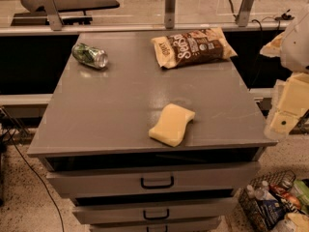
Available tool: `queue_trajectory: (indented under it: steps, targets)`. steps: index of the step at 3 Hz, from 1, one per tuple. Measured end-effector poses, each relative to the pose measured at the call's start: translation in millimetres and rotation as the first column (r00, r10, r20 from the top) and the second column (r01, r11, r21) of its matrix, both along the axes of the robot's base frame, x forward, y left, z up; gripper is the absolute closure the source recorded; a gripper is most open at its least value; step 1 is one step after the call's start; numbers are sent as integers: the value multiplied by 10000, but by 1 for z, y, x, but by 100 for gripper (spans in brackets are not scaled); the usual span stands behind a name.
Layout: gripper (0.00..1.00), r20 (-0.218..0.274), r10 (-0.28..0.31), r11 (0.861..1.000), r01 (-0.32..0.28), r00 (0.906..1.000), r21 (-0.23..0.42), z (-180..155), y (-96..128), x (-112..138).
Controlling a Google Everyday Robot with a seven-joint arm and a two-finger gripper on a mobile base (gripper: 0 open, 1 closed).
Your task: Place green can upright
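Grey desk (72, 124) seen from the front and slightly above, with stacked drawers (157, 182) below. At the back left of the desk top, green can (90, 55) lying on its side, shiny silver end turned toward the right and front, nothing touching it. Nearer the front and right of centre, pale yellow sponge (171, 124) lying flat, well apart from the can. At the back, right of centre, brown snack bag (193, 47) lying flat with its printed face up. Off the desk's right edge, pale and blurred, what appears to be the pincer (286, 112), beside the desk and not over it, far from the can; it is wide open. On the floor at bottom right, wire basket (251, 204) holding bottles and packets.
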State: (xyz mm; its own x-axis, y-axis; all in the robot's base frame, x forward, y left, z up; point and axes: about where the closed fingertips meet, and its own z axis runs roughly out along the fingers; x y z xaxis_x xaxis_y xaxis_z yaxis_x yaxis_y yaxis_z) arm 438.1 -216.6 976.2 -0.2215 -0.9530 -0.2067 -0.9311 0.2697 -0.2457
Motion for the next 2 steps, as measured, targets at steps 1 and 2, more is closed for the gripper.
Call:
queue_trajectory:
  steps: [1, 2]
  targets:
    - [0, 2, 0, 10000, 0, 10000, 0, 0, 0, 0]
    - [0, 160, 349, 9982, -356, 9993, 481, -3, 25, 14]
